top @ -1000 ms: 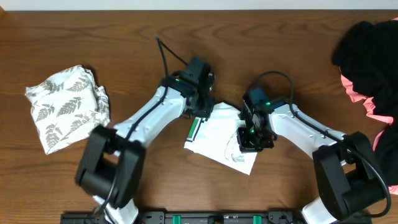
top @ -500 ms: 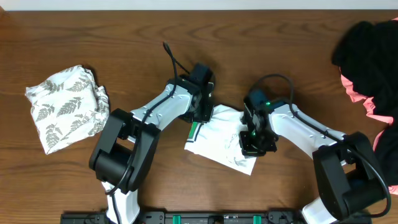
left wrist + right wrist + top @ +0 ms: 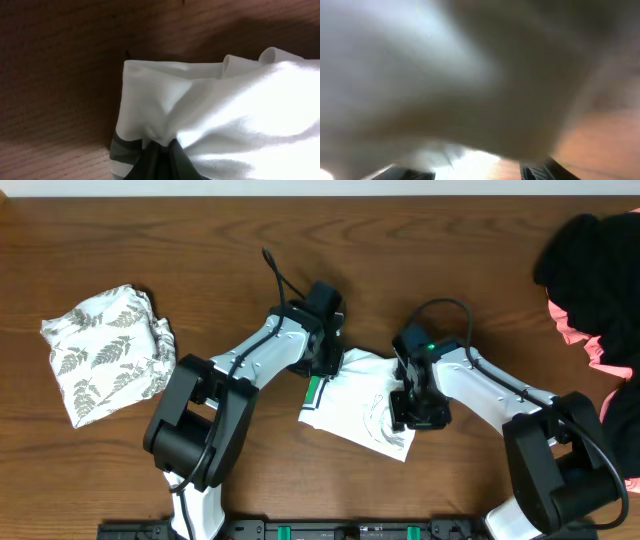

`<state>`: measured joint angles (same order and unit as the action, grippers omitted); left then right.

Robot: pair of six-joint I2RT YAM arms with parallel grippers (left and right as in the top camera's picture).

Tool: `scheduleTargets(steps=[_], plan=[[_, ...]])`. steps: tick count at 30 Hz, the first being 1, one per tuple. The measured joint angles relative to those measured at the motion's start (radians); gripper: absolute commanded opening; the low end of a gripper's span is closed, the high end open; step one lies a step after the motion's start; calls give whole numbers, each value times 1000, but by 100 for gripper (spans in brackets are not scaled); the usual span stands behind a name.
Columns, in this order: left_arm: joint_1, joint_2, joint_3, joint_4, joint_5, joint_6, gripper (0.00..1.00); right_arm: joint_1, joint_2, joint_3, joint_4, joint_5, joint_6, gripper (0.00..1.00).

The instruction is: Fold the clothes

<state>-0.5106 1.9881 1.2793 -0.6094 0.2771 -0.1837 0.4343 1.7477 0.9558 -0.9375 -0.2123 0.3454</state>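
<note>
The white T-shirt (image 3: 355,408) lies folded into a small packet at the table's middle, its green print (image 3: 313,390) at the left end. My left gripper (image 3: 328,362) is shut on the packet's upper left edge. In the left wrist view the white T-shirt (image 3: 215,105) bunches into the closed dark fingers (image 3: 172,162) of the left gripper (image 3: 160,156). My right gripper (image 3: 410,406) sits over the packet's right edge. In the right wrist view its fingers (image 3: 542,172) stand apart, with blurred white cloth (image 3: 445,75) close above them.
A crumpled leaf-print garment (image 3: 108,352) lies at the far left. A black garment (image 3: 592,260) is heaped at the back right, with a coral-pink one (image 3: 592,348) under its near edge. Bare wooden table (image 3: 200,240) surrounds the packet.
The right gripper's jaws have come apart and let go of the shirt's right edge. The left arm swung in a little earlier and now holds still. The packet has barely shifted.
</note>
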Motion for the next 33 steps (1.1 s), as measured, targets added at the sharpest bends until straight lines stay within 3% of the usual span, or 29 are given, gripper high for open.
scheduleTargets(steps=[10, 20, 33], plan=[[0, 0, 0, -3, 0, 0, 10, 0, -12, 15, 0, -36, -13, 50], [0, 0, 0, -3, 0, 0, 10, 0, -198, 68, 0, -84, -13, 51], [0, 0, 0, -3, 0, 0, 10, 2, -200, 69, 0, -148, -2, 49]])
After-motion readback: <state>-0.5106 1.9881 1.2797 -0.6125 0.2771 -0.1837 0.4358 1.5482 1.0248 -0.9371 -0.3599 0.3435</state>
